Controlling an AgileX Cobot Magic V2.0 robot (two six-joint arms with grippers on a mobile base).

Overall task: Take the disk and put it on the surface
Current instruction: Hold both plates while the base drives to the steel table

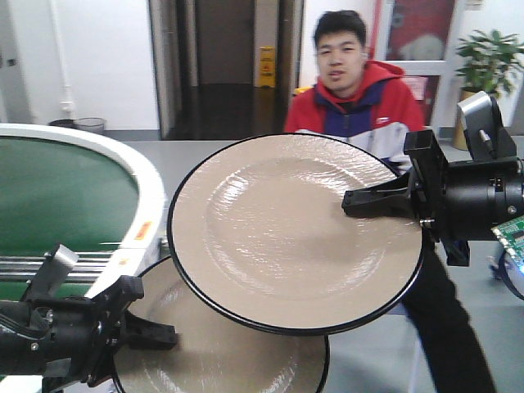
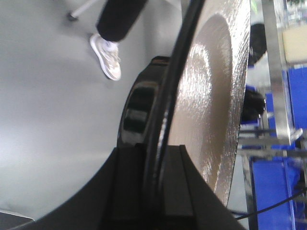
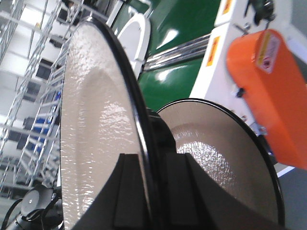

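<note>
Big green conveyor belt [image 1: 57,196] curving in at the left of the front view, white rim round it. Behind, top centre, a man [image 1: 352,90] in a red and blue jacket, and a potted plant [image 1: 491,49] up in the top right corner.

Now the main event: the upper disk [image 1: 295,233], a beige plate with a black rim, fills the middle of the frame, tilted and off the ground. It is pinched at its right edge by the right gripper [image 1: 360,203]. The right wrist view confirms it: a finger each side of that rim [image 3: 91,143], clamped tight.

Below it, the lower disk [image 1: 221,360] sits at the bottom centre, its top edge hidden behind the upper one. Touching or not, I cannot tell. The left gripper [image 1: 160,334] reaches in from the lower left, and its wrist view shows the jaws closed on that disk's rim [image 2: 211,120] — a firm hold.

Smaller things: an orange housing [image 3: 261,86] at the right of the right wrist view, a yellow sign [image 1: 267,65] in the far doorway, and a white shoe [image 2: 108,57] at the upper left of the left wrist view.
</note>
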